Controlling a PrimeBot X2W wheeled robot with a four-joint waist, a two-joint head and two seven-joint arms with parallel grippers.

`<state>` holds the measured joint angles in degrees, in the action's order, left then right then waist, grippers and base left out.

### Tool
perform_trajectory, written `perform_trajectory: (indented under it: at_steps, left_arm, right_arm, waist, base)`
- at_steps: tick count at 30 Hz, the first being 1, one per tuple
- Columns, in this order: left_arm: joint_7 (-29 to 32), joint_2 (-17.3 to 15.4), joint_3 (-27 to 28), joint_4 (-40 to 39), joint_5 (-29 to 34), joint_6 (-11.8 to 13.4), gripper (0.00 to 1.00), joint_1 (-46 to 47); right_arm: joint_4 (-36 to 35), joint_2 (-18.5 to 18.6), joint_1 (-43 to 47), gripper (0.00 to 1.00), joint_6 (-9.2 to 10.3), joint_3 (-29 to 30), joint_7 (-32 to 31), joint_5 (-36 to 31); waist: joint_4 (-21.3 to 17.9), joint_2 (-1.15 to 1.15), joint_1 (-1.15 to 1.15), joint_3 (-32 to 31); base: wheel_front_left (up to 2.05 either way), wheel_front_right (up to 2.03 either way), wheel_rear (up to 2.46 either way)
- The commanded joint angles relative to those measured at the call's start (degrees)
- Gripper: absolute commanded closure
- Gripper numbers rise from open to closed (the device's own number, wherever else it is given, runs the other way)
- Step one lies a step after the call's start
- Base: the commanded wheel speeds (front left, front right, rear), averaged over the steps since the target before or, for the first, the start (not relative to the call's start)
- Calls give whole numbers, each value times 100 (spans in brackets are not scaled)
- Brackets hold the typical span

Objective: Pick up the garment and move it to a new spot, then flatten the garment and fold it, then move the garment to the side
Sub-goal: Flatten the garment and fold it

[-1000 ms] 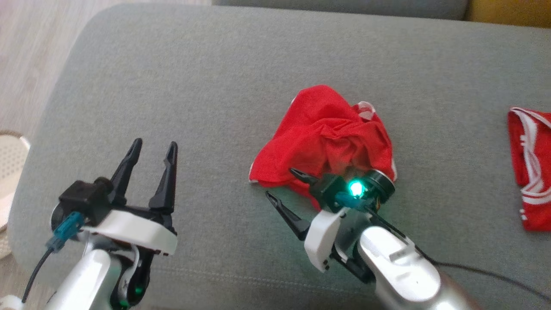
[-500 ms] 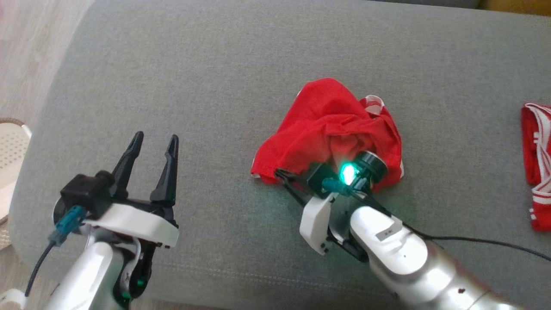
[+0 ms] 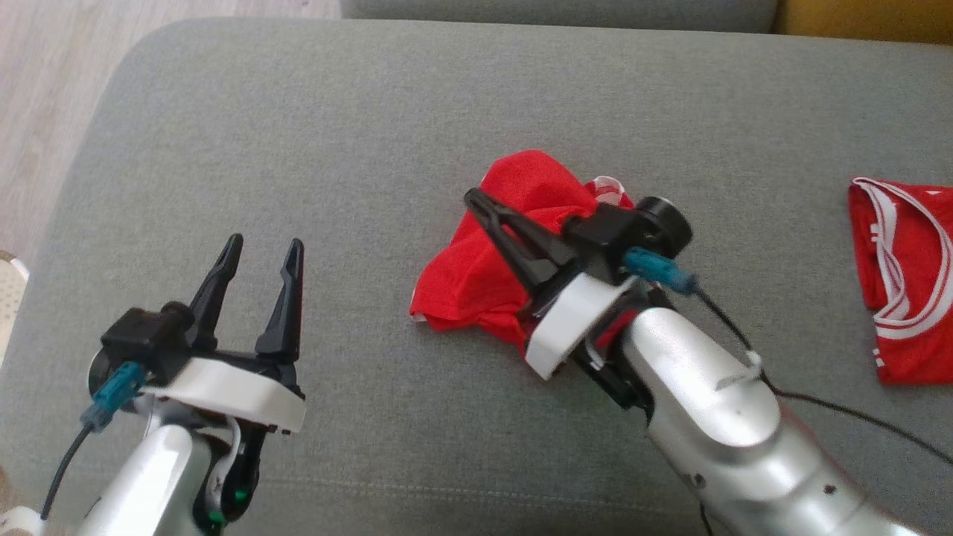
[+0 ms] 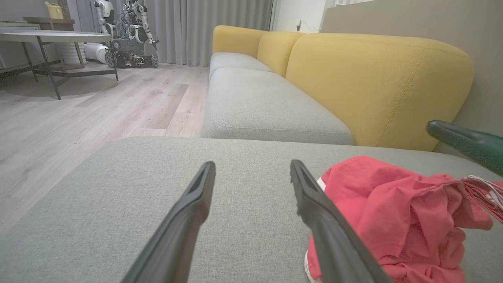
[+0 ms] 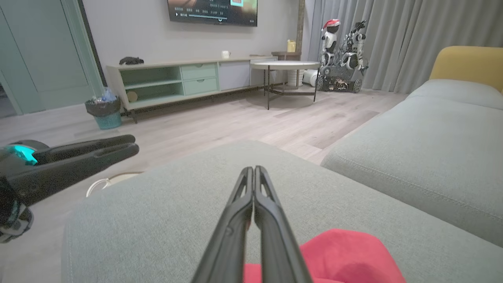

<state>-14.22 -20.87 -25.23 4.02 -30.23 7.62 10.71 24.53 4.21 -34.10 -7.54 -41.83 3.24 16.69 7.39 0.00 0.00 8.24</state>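
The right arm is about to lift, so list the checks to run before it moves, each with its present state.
1. Right gripper shut: ok.
2. Cloth of the crumpled red fabric garment caught in that grip: cannot tell; in the right wrist view the tips look bare and the cloth lies below them.
3. Left gripper open and apart from the garment: ok.
4. Bare room on the grey fabric sofa cushion for a new spot: ok, to the garment's left and beyond it.
5. Second red garment with white stripes lying apart at the right: ok.
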Motion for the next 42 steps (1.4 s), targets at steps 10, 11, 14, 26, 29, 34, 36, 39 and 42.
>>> perform_trajectory:
  at_steps: [10, 11, 14, 26, 29, 34, 36, 39, 42]
  left_arm:
    - [-16, -244, 279, -298, 52, 145, 0, -13]
    - [-10, -252, 281, -313, 48, 159, 0, -37]
    - [7, -279, 293, -349, 30, 198, 0, -120]
    - [95, -406, 301, -451, -10, 344, 0, -465]
    - [130, -429, 277, -493, -13, 365, 0, -535]
    - [187, -454, 231, -555, -14, 392, 0, -611]
    - [202, -460, 221, -571, -20, 403, 0, -628]
    - [216, -468, 211, -597, -27, 414, 0, -645]
    - [223, -478, 196, -614, -24, 417, 0, -638]
  right_arm:
    - [-1370, -133, 1235, 0, 5, 1670, 95, -230]
    - [-1480, -133, 1372, 0, 5, 1851, 68, -286]
    - [-1811, -133, 1767, 0, 5, 2353, 11, -420]
    - [-2919, -133, 3138, 0, 5, 3657, -601, -973]
    - [-3084, -133, 3392, 0, 5, 3777, -741, -1046]
    - [-3260, -133, 3675, 0, 5, 3856, -904, -1139]
    - [-3301, -133, 3724, 0, 5, 3863, -950, -1155]
    - [-3356, -133, 3757, 0, 5, 3863, -986, -1170]
    - [-3386, -133, 3755, 0, 5, 3863, -1008, -1184]
  waist:
    - [-213, 0, 0, -215]
    - [-229, 0, 0, -234]
    - [-274, 0, 0, -306]
    - [-382, 0, 0, -588]
    - [-387, 0, 0, -638]
    - [-388, 0, 0, -691]
    - [-392, 0, 0, -703]
    - [-395, 0, 0, -703]
    - [-389, 0, 0, -693]
  base:
    - [0, 0, 0]
    - [0, 0, 0]
    - [0, 0, 0]
    - [0, 0, 0]
    - [0, 0, 0]
    - [0, 0, 0]
    - [0, 0, 0]
    - [0, 0, 0]
    - [0, 0, 0]
